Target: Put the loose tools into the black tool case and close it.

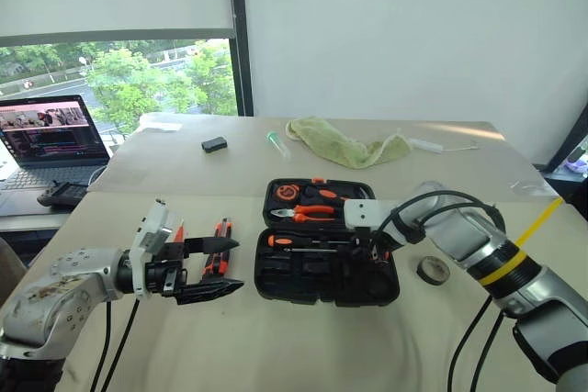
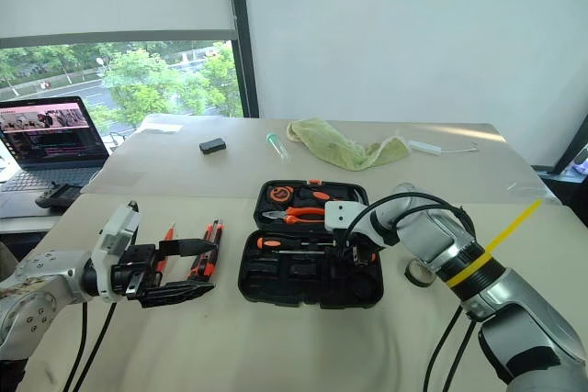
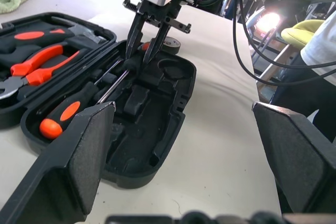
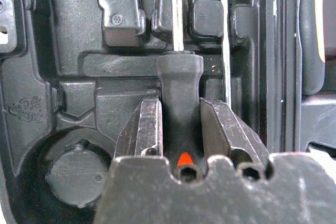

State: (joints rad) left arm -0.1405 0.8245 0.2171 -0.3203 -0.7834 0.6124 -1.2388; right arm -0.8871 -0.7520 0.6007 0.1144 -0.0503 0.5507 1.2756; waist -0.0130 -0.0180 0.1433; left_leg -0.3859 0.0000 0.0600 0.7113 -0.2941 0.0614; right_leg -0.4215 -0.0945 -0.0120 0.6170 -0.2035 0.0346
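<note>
**Right wrist view: second long screwdriver going into its slot**

Step in hand: the right gripper (image 4: 181, 145) has its fingers narrowed onto the black handle of a long screwdriver (image 4: 180, 85), held low over the moulded recesses of the black tool case (image 1: 303, 286). Its shaft runs parallel to that of another long screwdriver (image 3: 68, 113) already lying in the near half of the case. Judged next move: press the handle home into its recess, release, and lift clear without dragging the tool out.

Near, robot's left: left gripper (image 1: 207, 268), fingers spread wide, holding nothing, hovering above the bench (image 1: 294, 355) just beside the case.

Loose on the bench, counted:
- Utility knife (image 2: 213, 247), one, left of the case.
- Small orange screwdriver (image 2: 166, 247), one, beside the knife, partly behind the left gripper.
- Tape roll (image 1: 433, 270), one, right of the case.

In the case, open and flat at mid-bench:
- Long screwdrivers, two (one gripped).
- Orange-handled pliers (image 1: 308, 212), one, far half.

Further back: small black box (image 1: 214, 144), one; green cloth (image 1: 344, 146), one; laptop (image 1: 50, 140), one, far left.

Three tools remain out; lid not yet closed.
</note>
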